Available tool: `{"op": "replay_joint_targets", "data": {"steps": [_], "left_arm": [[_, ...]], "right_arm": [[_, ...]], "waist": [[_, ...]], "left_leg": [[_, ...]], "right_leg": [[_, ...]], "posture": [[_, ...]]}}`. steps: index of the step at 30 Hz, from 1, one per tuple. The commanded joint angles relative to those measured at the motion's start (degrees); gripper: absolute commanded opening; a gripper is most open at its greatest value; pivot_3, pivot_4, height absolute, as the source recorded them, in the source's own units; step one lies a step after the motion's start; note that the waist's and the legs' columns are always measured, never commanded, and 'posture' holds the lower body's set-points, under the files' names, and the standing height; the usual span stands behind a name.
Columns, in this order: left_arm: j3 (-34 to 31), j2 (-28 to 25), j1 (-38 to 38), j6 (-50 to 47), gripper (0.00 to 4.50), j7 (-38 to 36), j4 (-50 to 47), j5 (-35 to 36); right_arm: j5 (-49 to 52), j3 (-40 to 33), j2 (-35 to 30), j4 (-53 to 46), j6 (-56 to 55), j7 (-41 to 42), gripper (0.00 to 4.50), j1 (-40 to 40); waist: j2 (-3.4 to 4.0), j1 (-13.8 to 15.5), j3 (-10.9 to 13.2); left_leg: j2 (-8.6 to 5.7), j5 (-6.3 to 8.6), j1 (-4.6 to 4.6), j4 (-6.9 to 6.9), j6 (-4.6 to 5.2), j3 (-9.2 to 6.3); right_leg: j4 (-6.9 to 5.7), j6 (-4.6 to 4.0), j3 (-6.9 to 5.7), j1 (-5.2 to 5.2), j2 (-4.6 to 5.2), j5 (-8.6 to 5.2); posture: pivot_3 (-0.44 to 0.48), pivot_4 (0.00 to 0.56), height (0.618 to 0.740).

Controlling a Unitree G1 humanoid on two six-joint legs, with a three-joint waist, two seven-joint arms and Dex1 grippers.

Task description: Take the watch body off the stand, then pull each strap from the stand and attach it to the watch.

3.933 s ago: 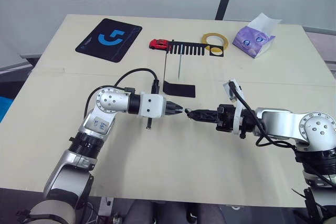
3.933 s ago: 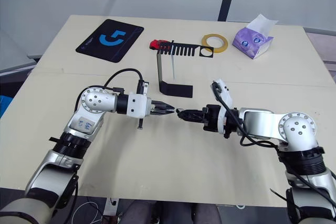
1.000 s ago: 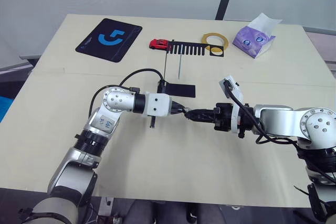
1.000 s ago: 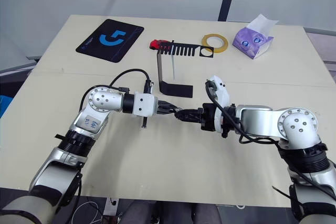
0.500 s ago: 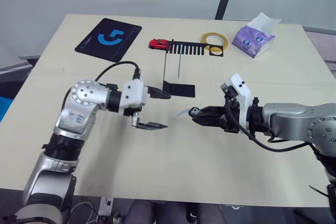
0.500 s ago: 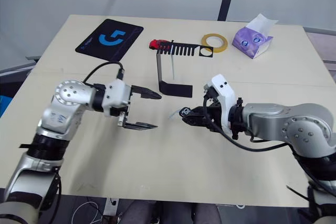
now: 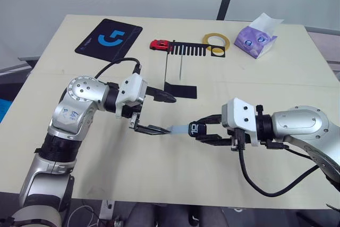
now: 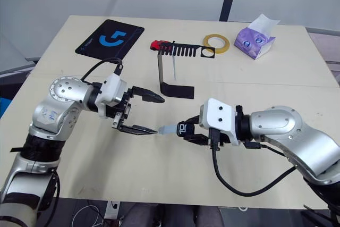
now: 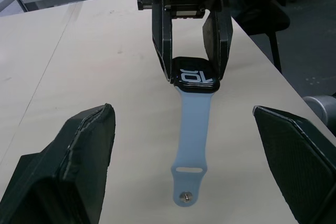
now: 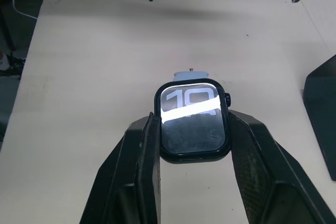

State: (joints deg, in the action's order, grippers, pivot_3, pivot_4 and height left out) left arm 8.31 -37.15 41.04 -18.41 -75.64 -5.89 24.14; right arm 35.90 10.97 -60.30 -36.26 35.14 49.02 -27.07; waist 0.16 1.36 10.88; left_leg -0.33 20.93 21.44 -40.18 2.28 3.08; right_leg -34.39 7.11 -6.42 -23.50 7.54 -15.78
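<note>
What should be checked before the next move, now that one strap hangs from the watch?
1. Small black rounded-square watch body clamped in the right gripper: ok.
2. Pale grey-blue strap joined to the watch body's edge: ok, it hangs from the case.
3. Left gripper open and off the strap: ok, its fingers stand wide apart.
4. Second strap on the thin black metal stand: cannot tell; something thin hangs from the comb bar.
5. Free side of the watch body open for the next strap: cannot tell.
</note>
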Motion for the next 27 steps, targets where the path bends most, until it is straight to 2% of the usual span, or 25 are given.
{"op": "replay_joint_targets", "data": {"steps": [1, 6, 15, 21, 27], "left_arm": [[-0.29, -0.73, -0.68, -0.38, 4.45, -0.40, -2.57, 0.65], [-2.31, -4.64, -4.52, -0.65, 4.45, -1.29, -2.04, 0.06], [-9.53, -15.96, -15.73, 1.33, 4.45, -1.43, 1.34, -1.26], [-12.94, -16.98, -21.60, 1.16, 4.45, 1.03, -2.00, -0.56], [-12.81, -16.87, -24.31, 4.29, 4.45, 1.89, -2.78, -2.27]], "right_arm": [[-0.83, -1.89, 1.32, -0.56, 0.19, 1.08, 1.50, -0.41], [-1.36, -0.77, 4.85, 0.82, 1.87, 1.04, 1.50, -1.74], [-10.20, 9.20, 18.06, 11.28, -0.98, 1.84, 1.50, -6.19], [-20.66, 15.76, 22.78, 24.30, -9.58, 4.61, 1.50, -5.24], [-25.61, 16.05, 23.19, 31.73, -14.77, 8.10, 1.50, -5.29]], "waist": [[0.00, 0.00, 0.00], [0.00, -0.24, 0.00], [0.01, -1.28, 0.01], [0.01, -1.29, 0.00], [0.01, -1.55, 0.00]], "left_leg": [[0.00, 0.00, 0.00, 0.00, 0.00, 0.00], [0.01, 0.00, -0.02, 0.00, 0.00, 0.03], [0.03, 0.01, -0.11, 0.04, -0.01, 0.09], [-0.05, 0.01, -0.10, 0.04, -0.01, 0.05], [0.01, 0.01, -0.16, 0.05, -0.02, 0.08]], "right_leg": [[0.00, 0.00, 0.00, 0.00, 0.00, 0.00], [-0.01, 0.00, 0.02, -0.01, 0.00, 0.00], [-0.07, -0.03, 0.09, -0.01, -0.01, -0.02], [-0.12, -0.02, 0.07, -0.01, 0.08, -0.01], [-0.18, -0.03, 0.08, -0.02, 0.02, -0.02]], "posture": [[0.000, 0.150, 0.738], [0.000, 0.150, 0.738], [0.000, 0.150, 0.738], [0.000, 0.150, 0.738], [0.000, 0.150, 0.738]]}}
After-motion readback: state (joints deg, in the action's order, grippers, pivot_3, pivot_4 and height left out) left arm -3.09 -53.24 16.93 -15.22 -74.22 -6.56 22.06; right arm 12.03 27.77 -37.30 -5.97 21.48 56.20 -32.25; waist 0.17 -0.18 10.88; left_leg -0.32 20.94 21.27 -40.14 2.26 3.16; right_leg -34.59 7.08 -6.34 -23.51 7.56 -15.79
